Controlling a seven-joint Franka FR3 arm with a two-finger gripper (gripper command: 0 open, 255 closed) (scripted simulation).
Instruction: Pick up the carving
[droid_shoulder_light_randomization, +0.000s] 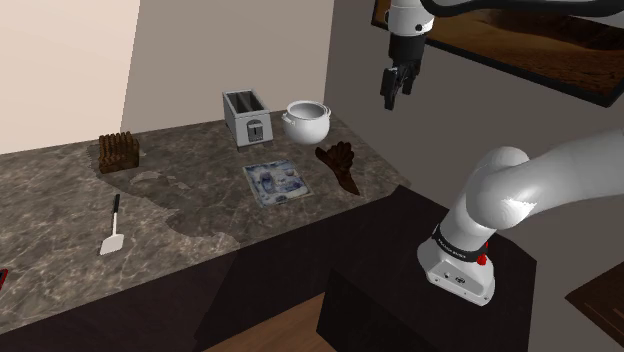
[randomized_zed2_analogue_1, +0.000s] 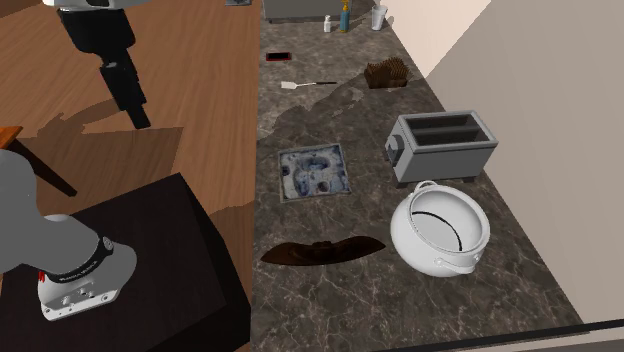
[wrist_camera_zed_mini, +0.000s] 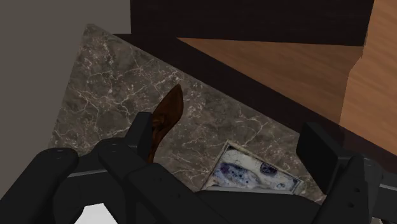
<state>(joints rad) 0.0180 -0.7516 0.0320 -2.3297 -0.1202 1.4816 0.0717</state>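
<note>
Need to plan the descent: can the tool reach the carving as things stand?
Probably yes. The open tool hangs roughly above the carving, which lies uncovered on the counter; the white pot and patterned tile lie beside it, not over it.

A dark marbled counter (droid_shoulder_light_randomization: 60, 200) runs along a beige wall (droid_shoulder_light_randomization: 210, 50) above a wooden floor (randomized_zed2_analogue_1: 200, 60).

The pincer (droid_shoulder_light_randomization: 392, 98) hangs high with its jaws apart, open air all round and below it. Down on the bench (droid_shoulder_light_randomization: 60, 190) the carving (droid_shoulder_light_randomization: 340, 166) lies flat by the edge, bare stone along both long sides. The pot (droid_shoulder_light_randomization: 307, 120) stands near it on the wall side, the tallest thing close by, with the toaster (droid_shoulder_light_randomization: 247, 117) just beside that. The flat tile (droid_shoulder_light_randomization: 278, 182) lies low nearby. Spatula (droid_shoulder_light_randomization: 113, 228) and rack (droid_shoulder_light_randomization: 118, 152) sit well apart, far along.
</note>
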